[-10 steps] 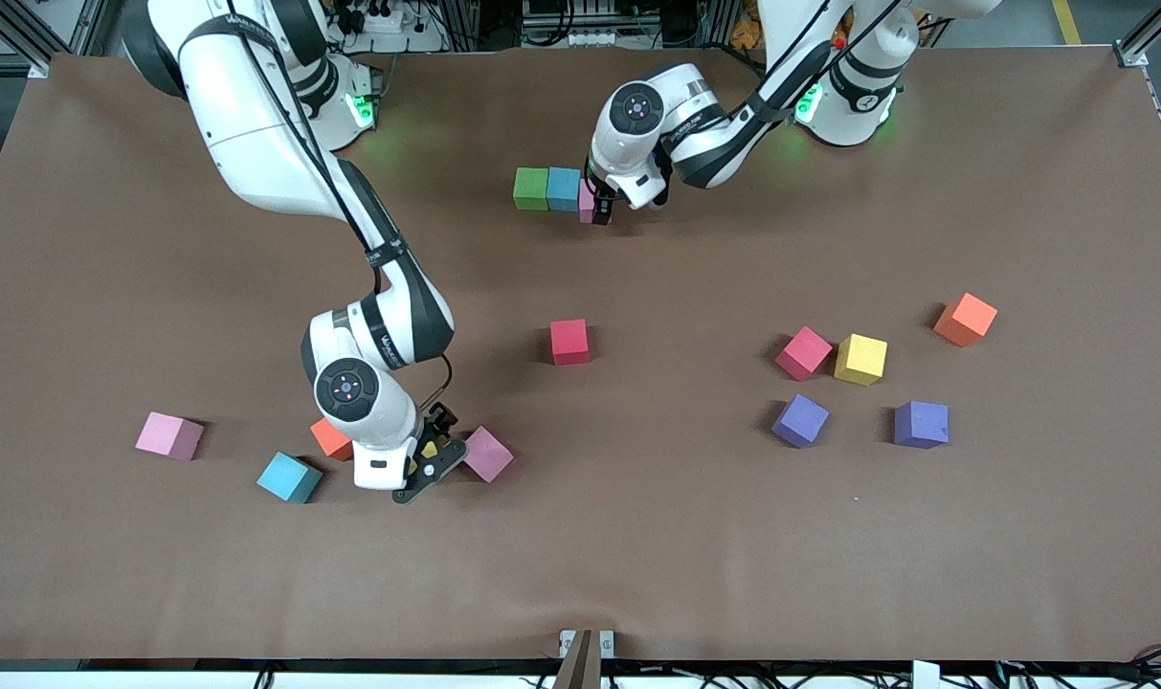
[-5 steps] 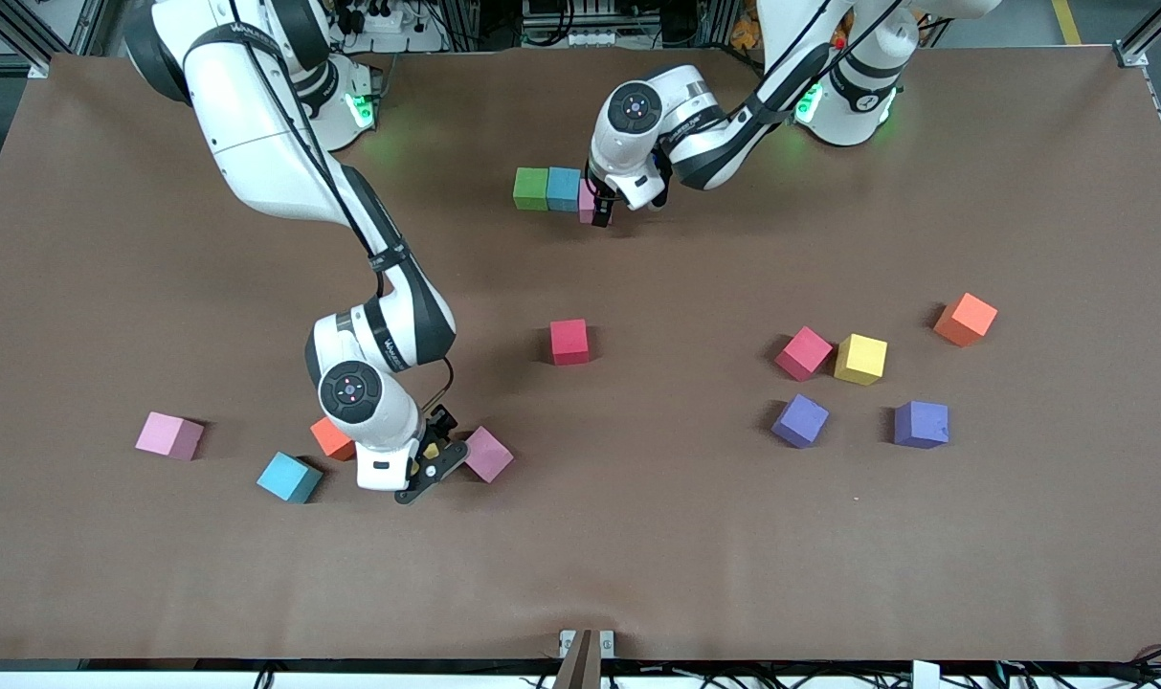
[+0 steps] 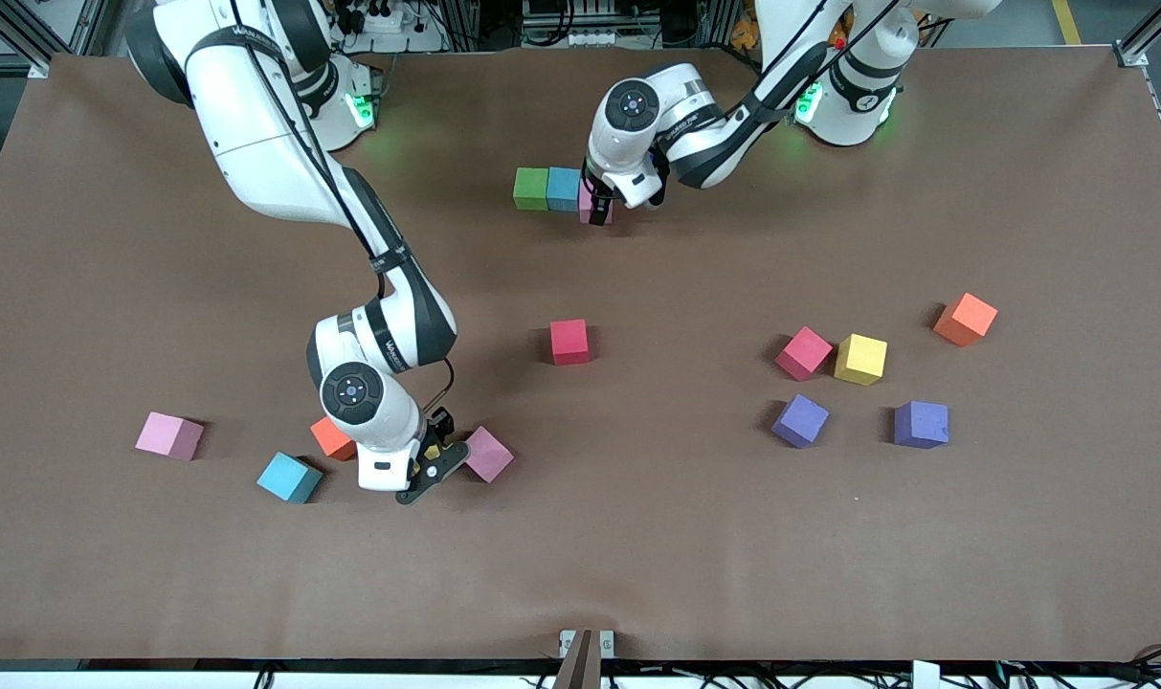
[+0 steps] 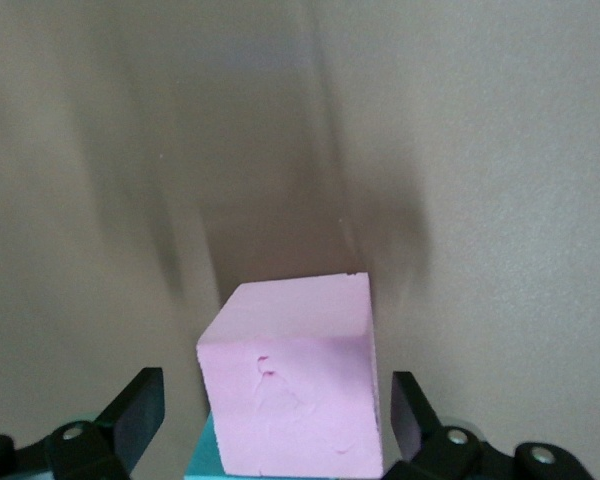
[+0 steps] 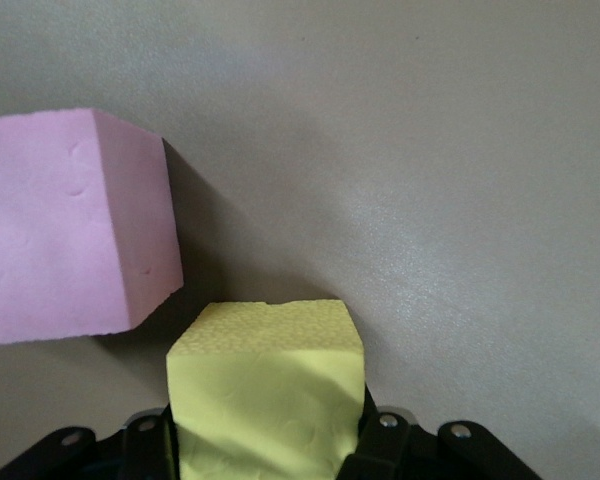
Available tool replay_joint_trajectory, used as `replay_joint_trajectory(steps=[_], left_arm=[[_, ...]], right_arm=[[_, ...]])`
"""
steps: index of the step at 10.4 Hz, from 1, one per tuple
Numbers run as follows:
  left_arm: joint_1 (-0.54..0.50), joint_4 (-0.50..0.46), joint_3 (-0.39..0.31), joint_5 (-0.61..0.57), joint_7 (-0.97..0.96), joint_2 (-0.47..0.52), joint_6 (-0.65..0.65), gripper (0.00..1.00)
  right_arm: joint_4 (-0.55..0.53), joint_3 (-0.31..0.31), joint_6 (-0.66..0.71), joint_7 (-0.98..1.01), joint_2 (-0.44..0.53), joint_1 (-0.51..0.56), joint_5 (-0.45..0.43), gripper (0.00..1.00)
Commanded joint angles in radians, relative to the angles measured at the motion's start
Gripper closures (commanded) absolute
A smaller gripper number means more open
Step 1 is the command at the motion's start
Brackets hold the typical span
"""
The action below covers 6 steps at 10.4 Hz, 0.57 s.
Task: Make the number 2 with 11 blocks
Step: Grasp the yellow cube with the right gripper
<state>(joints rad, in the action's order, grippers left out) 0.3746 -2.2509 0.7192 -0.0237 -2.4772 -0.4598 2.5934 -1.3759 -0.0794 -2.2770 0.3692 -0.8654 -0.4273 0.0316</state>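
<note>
While most cubes lie in plain sight on the brown table (image 3: 637,555), two are largely hidden by the grippers. Going across the front view from nine o'clock, a pink block (image 3: 168,435) and a light blue block (image 3: 288,477) sit loose, then an orange block (image 3: 330,438) half covered by the right arm's wrist. The right gripper (image 3: 428,460) is clamped on a yellow block (image 5: 268,385), barely visible from the front; a second pink block (image 3: 488,454) lies just beside it at three o'clock. Toward twelve o'clock a green block (image 3: 531,188) and another light blue block (image 3: 563,188) touch in a row. The left gripper (image 3: 597,206) straddles a third pink block (image 4: 295,385) with fingers (image 4: 138,410) apart, clear of its sides. Its lower edge is cut off in the left wrist view.
</note>
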Motion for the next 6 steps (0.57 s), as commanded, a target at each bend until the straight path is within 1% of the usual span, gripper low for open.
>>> replay_joint_trajectory(steps=[1,3,6], left_arm=[[0.007,0.017,0.000,-0.030,-0.014,-0.028,0.004,0.00],[0.009,0.016,0.000,-0.036,-0.012,-0.022,-0.004,0.00],[0.000,0.028,0.000,-0.038,-0.006,-0.007,-0.044,0.00]], right_arm=[[0.003,-0.005,0.004,-0.004,0.022,0.007,0.004,0.52],[-0.038,-0.005,0.002,-0.006,0.060,0.013,0.005,0.52],[-0.149,-0.003,-0.022,-0.007,0.167,0.027,0.007,0.52]])
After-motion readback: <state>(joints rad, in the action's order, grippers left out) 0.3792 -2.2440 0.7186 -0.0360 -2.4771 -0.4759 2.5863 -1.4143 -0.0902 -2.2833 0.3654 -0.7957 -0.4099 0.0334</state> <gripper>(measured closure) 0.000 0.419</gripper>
